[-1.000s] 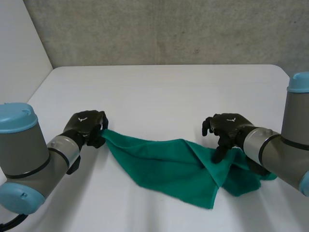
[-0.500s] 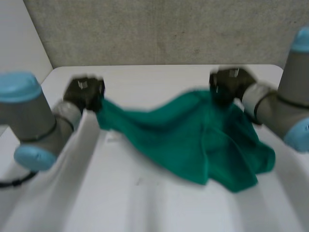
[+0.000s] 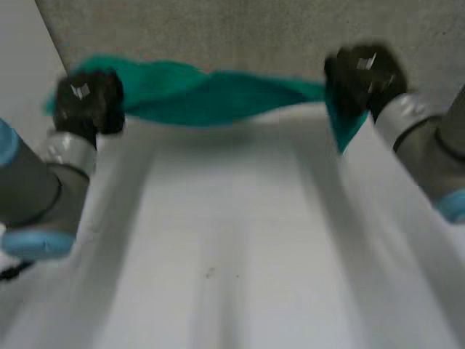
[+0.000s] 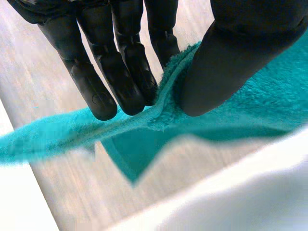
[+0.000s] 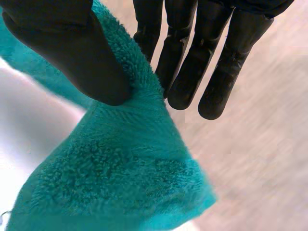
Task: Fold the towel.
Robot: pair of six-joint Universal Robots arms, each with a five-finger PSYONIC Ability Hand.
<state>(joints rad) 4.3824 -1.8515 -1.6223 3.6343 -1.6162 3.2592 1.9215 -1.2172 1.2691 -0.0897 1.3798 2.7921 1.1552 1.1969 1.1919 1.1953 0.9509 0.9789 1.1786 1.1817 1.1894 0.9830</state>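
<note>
Hanging stretched in air near the far edge of the white table (image 3: 232,240): green terry towel (image 3: 211,98), slumped on the tabletop a second ago. Left hand (image 3: 87,102) pinches one end, thumb against fingers; right hand (image 3: 363,76) likewise, a corner drooping below it. Smooth tabletop spreads wide beneath.

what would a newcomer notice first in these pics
The green towel stands out first, stretched like a band in mid-air above the white table. The left hand pinches one end and the right hand the other, each with thumb against fingers. A loose flap of the cloth hangs below the right hand.
</note>
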